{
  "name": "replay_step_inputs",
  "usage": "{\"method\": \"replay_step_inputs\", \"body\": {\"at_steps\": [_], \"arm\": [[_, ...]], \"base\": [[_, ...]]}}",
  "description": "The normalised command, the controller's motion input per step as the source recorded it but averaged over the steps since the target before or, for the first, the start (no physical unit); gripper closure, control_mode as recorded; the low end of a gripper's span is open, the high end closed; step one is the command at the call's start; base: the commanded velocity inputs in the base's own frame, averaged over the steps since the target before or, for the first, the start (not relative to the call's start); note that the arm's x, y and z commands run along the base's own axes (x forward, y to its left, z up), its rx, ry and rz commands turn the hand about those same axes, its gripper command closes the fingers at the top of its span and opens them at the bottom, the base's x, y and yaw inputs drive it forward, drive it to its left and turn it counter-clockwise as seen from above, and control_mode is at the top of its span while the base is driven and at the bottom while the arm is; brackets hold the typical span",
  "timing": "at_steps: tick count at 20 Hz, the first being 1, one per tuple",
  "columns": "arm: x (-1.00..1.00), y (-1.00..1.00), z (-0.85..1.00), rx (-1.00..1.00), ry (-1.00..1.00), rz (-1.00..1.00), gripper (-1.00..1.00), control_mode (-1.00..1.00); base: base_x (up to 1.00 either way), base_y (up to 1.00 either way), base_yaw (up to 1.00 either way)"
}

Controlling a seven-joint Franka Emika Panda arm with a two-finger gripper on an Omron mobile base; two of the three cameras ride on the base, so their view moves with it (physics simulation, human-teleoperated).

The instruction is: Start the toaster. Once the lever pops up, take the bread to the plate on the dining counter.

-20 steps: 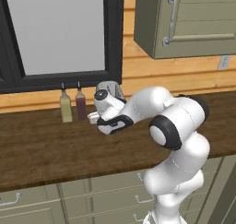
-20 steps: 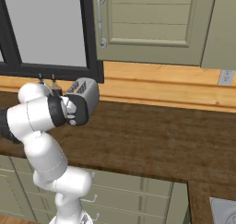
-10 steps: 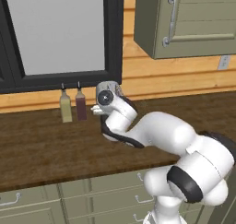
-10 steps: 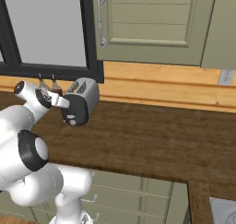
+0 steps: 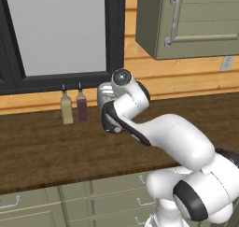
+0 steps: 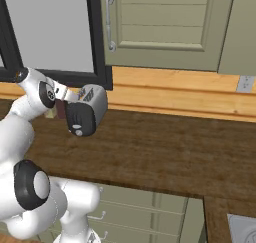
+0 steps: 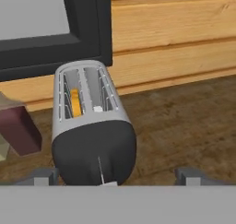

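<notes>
Unlabelled toaster (image 7: 90, 126) between open gripper (image 7: 115, 176)

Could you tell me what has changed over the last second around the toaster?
The white arm swung its hand from beside the small silver toaster with the black end panel up to in front of and above it, so the open end effector now straddles that panel. Nothing was grasped. The toaster and the two bottles stayed put.

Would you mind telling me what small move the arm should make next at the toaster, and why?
Probably ease the open end effector up and away from the lever at the toaster's black end. Its fingertips straddle that end without touching it, and the bread sits in a slot with the lever down, so waiting for it to pop up seems to be what remains.
</notes>
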Motion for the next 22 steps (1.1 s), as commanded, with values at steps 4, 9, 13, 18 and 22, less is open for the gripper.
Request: {"method": "replay_step_inputs", "body": {"at_steps": [4,9,13,18,22], "arm": [[0.00,0.00,0.94,0.09,0.14,0.00,-1.00,-1.00],[0.00,0.00,0.32,0.01,0.05,0.05,-1.00,-1.00],[0.00,0.06,0.00,0.00,0.00,0.09,-1.00,-1.00],[0.00,0.01,0.00,0.00,0.00,0.03,-1.00,-1.00],[0.00,0.00,0.00,0.00,0.00,0.00,-1.00,-1.00]], "base": [[0.00,0.00,0.00],[0.00,0.00,0.00],[0.00,0.00,0.00],[0.00,0.00,0.00],[0.00,0.00,0.00]]}}
